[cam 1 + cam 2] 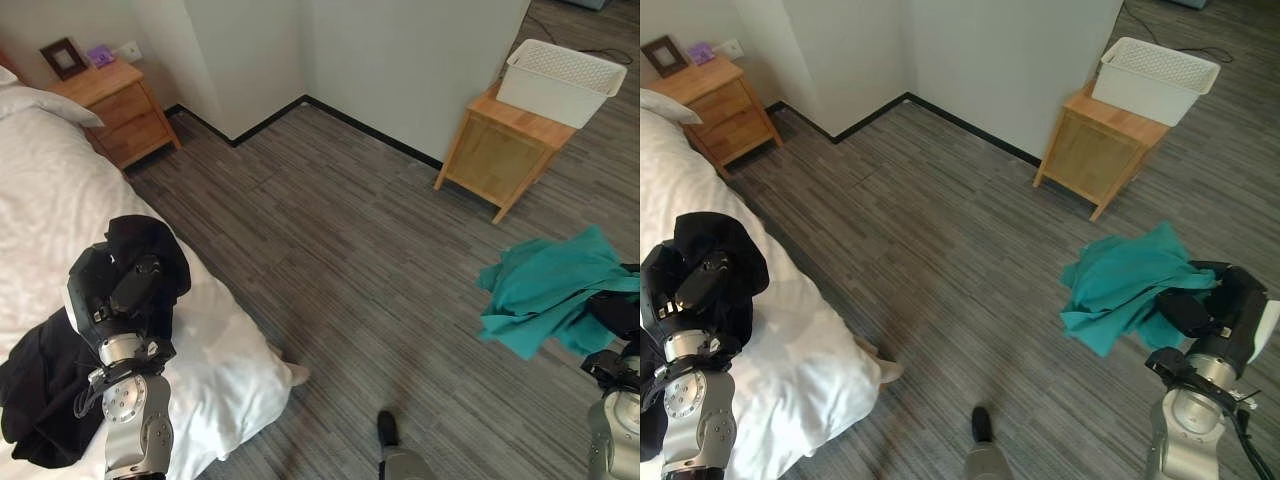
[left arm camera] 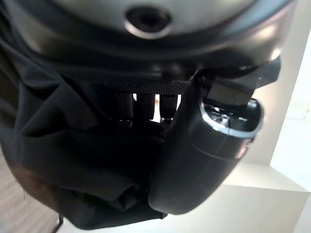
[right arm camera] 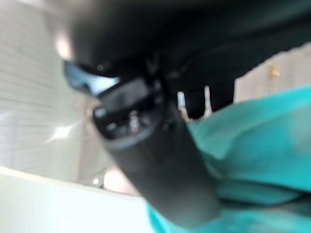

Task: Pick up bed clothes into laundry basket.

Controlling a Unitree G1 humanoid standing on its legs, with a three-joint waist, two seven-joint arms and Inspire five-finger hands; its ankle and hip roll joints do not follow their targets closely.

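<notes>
The bed (image 1: 60, 210), covered in white bedding, is seen along the left side, with a white pillow (image 1: 45, 100) lying at its head beside a wooden nightstand (image 1: 120, 105) on which a small picture frame (image 1: 63, 58) is standing. The grey plank floor (image 1: 330, 250) is spread between the bed and a second wooden cabinet (image 1: 505, 145) set against the wall, and on this cabinet the white laundry basket (image 1: 560, 80) is resting, well apart from both arms. Part of the black garment held by the left hand is seen over the near part of the bed, beside the left arm. A teal garment (image 1: 1130, 285) is being held up above the floor at the right, clamped by the right robot hand (image 1: 1200, 310), whose fingers and thumb are curled round the cloth, as the right wrist view shows. The black garment (image 1: 150, 250) is being gripped over the bed's edge by the left robot hand (image 1: 125, 290), its fingers (image 2: 133, 107) and thumb being closed on the dark fabric.
</notes>
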